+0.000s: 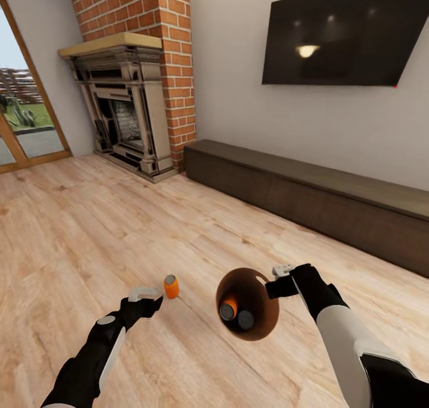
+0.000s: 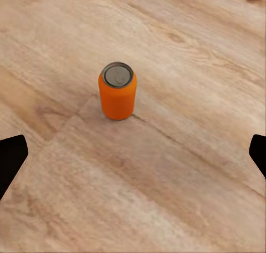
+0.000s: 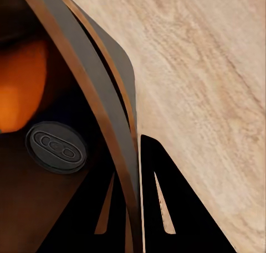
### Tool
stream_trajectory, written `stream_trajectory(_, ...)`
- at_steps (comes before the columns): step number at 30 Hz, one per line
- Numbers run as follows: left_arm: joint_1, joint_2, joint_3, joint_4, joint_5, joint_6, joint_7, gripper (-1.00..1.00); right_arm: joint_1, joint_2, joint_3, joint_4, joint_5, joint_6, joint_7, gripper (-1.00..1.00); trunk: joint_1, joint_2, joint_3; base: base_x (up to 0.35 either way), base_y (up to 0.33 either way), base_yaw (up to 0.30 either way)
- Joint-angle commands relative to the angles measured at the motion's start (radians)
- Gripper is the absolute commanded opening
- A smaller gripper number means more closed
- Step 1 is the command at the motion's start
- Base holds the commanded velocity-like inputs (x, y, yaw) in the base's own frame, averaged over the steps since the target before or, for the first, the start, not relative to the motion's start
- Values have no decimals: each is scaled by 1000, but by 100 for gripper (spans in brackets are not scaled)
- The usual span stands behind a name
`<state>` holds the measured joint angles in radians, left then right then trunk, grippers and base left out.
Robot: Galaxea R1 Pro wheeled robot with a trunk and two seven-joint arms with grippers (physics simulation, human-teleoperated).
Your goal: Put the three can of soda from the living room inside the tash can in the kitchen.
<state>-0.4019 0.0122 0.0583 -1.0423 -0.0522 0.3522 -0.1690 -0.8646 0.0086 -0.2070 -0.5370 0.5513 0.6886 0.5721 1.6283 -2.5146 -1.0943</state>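
A: What is seen nearest the robot?

B: The left gripper (image 1: pixel 146 293) is held low over the plank floor (image 1: pixel 89 229), its fingers spread wide with nothing between them; in the left wrist view the two dark fingertips (image 2: pixel 11 156) are seen at opposite edges. Just beyond it an upright can of soda (image 1: pixel 171 286) is stood on the floor, apart from the fingers. In the left wrist view this orange can (image 2: pixel 117 91) is shown with its grey end up.

A: And on the other side?

B: The trash can (image 1: pixel 247 304) is held off the floor by the right gripper (image 1: pixel 280 280), which is closed on its rim; in the right wrist view the rim wall (image 3: pixel 119 148) is seen clamped between the fingers (image 3: pixel 166 208). The bin is tilted so that its dark inside is turned toward the head camera. Two more cans (image 1: pixel 229 308) are lodged inside it, side by side; one grey can end (image 3: pixel 56 146) and an orange can side (image 3: pixel 22 92) are seen there.

A: What is found farther off?

B: A long low dark cabinet (image 1: pixel 310 199) is set along the wall, with a black TV (image 1: pixel 348 33) mounted above it. A red brick fireplace (image 1: pixel 128 98) is placed in the corner, and a glazed door (image 1: pixel 24 110) is seen at the far left.
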Motion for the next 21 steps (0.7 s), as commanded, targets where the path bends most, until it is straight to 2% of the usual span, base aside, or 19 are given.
stream_trajectory(1, 0, 1, 0, 1, 0, 0, -4, 100, -1, 0, -2, -2, -15, 4, 13, -100, 0, 0, 0, 323, 0, 0)
stream_trajectory(4, 0, 1, 0, 2, 0, -2, -8, 100, -1, -1, 0, -5, -14, 15, 42, -100, 0, 0, 0, 323, 0, 0)
stream_trajectory(10, 15, 1, 0, 4, 0, -39, -13, 100, 8, -1, 0, -77, -6, 47, 102, -100, 0, 0, 0, 323, 0, 0)
stream_trajectory(21, 20, 0, 0, 7, 0, -44, -14, 100, 13, 0, 1, -90, -3, 73, 109, -100, 0, 0, 0, 323, 0, 0)
